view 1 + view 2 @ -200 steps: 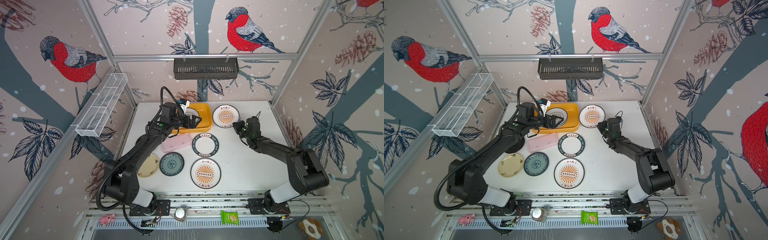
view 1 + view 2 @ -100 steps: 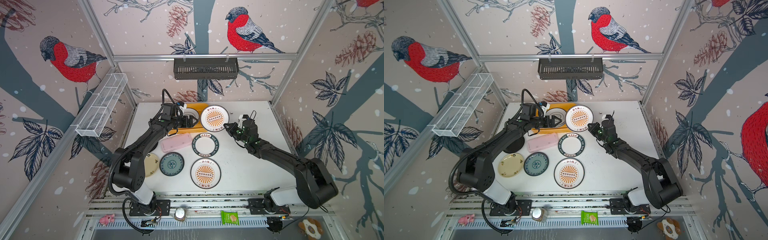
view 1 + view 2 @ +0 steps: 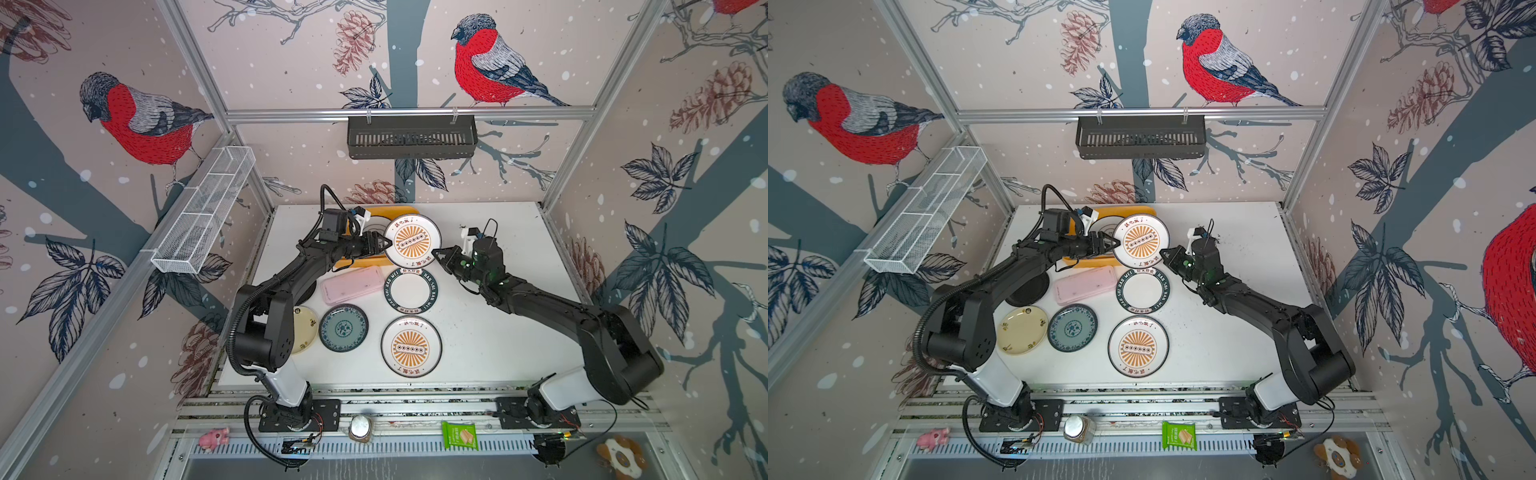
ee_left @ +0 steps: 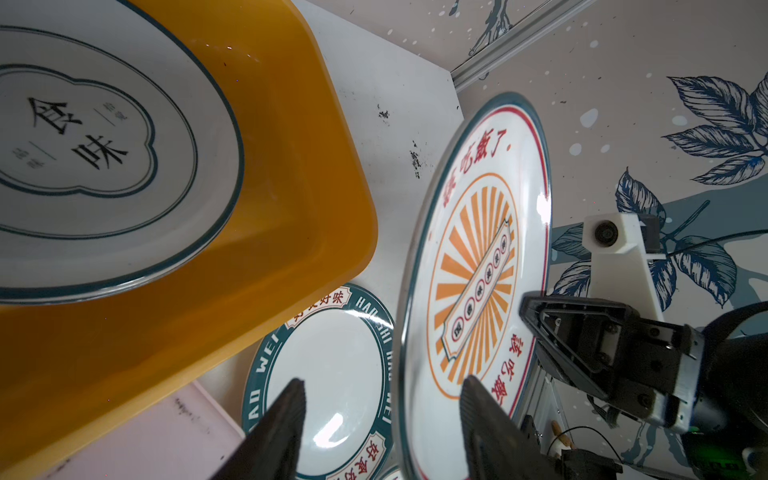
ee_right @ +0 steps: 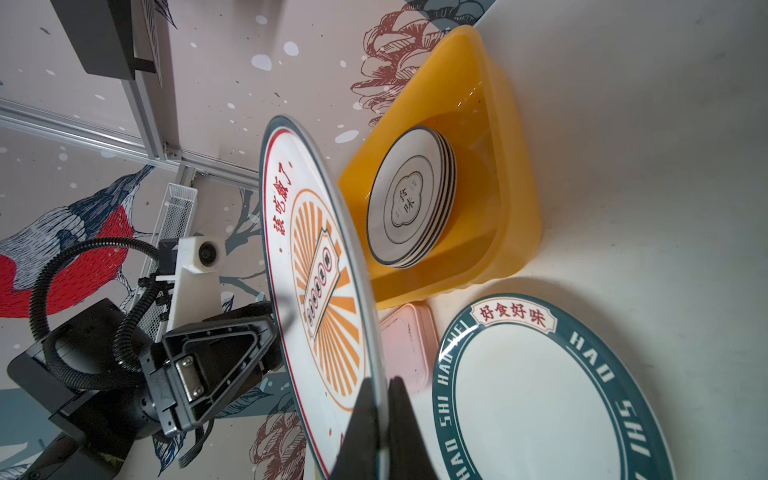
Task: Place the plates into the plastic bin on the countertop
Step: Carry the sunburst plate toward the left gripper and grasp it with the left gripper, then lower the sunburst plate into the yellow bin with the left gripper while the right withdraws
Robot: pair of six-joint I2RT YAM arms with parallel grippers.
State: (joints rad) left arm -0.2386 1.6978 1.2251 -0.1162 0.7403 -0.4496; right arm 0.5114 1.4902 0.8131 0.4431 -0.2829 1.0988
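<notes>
A sunburst plate (image 3: 412,241) (image 3: 1141,241) hangs tilted in the air at the right end of the yellow plastic bin (image 3: 357,262) (image 5: 498,187). My right gripper (image 3: 436,253) (image 5: 382,380) is shut on its right rim. My left gripper (image 3: 380,243) (image 4: 382,380) straddles the opposite rim with its jaws apart; a gap shows behind the plate (image 4: 478,257). A stack of cloud-emblem plates (image 4: 104,145) (image 5: 409,199) lies in the bin. On the countertop (image 3: 498,340) lie a green-rimmed plate (image 3: 411,289), a second sunburst plate (image 3: 410,346), a teal plate (image 3: 343,327), a cream plate (image 3: 1022,330) and a black plate (image 3: 1027,291).
A pink rectangular box (image 3: 352,284) lies just in front of the bin, beside the green-rimmed plate. A black slotted rack (image 3: 411,137) hangs on the back wall and a white wire basket (image 3: 203,208) on the left wall. Aluminium rails frame the countertop.
My right gripper has lifted the sunburst plate off the countertop and carried it left to the bin. My left gripper's jaws have narrowed around the plate's left rim.
</notes>
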